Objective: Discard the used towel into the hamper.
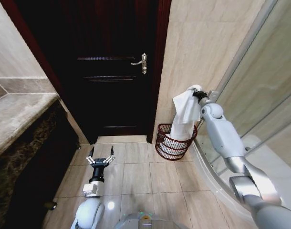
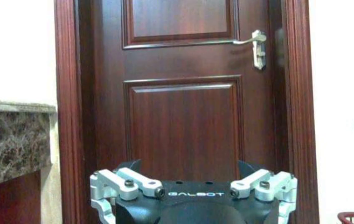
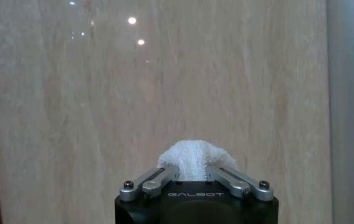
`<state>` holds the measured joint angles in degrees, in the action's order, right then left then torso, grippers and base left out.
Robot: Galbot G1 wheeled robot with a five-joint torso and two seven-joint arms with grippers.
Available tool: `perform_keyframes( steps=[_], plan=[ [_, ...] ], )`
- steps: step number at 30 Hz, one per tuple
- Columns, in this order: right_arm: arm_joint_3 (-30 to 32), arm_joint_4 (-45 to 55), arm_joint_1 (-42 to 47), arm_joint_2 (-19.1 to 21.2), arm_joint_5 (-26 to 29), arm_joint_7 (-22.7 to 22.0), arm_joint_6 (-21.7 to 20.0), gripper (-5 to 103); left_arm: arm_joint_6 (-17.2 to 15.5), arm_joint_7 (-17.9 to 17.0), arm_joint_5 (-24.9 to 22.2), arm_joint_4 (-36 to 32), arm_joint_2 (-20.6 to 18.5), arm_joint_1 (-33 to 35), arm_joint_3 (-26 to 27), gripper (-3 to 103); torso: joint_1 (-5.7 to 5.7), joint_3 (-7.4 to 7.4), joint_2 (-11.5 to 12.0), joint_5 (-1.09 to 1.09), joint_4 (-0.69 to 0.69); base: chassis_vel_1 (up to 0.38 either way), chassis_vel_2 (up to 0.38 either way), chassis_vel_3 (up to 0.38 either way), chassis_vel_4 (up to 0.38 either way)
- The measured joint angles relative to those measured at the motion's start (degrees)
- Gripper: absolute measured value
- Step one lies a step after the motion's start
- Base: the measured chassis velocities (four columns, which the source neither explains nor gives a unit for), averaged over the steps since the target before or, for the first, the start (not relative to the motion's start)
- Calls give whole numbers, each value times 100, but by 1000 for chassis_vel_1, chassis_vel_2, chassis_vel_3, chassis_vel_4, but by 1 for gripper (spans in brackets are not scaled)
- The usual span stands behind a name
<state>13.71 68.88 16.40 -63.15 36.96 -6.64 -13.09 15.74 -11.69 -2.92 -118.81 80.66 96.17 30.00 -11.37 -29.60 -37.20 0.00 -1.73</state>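
Towel hanging vertically over hamper

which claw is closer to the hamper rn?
Right. The right claw is shut on the towel, holding it above the hamper; the towel's lower end hangs into it. The left claw is open, low over the floor, off to the hamper's left.

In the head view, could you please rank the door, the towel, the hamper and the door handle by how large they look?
1. Door, by far the largest.
2. Towel and hamper look about alike; the towel hangs into the hamper, so I won't rank them.
3. Door handle, smallest.
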Motion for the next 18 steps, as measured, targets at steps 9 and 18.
perform_keyframes(
  steps=[9, 18],
  plan=[
    [75, 271, 475, -52, 212, -143, -83, 6, 31, 0, -9, -3, -8, -27, -13, 100, -11, -14, -26, 0, 0, 0, 0, 0, 0],
    [222, -225, 612, -212, -49, 94, -40, 6, 116, 0, -9, -20, -6, 20, 38, 100, -18, -25, -43, 1, 0, 0, 0, 0, 0]
  ],
)
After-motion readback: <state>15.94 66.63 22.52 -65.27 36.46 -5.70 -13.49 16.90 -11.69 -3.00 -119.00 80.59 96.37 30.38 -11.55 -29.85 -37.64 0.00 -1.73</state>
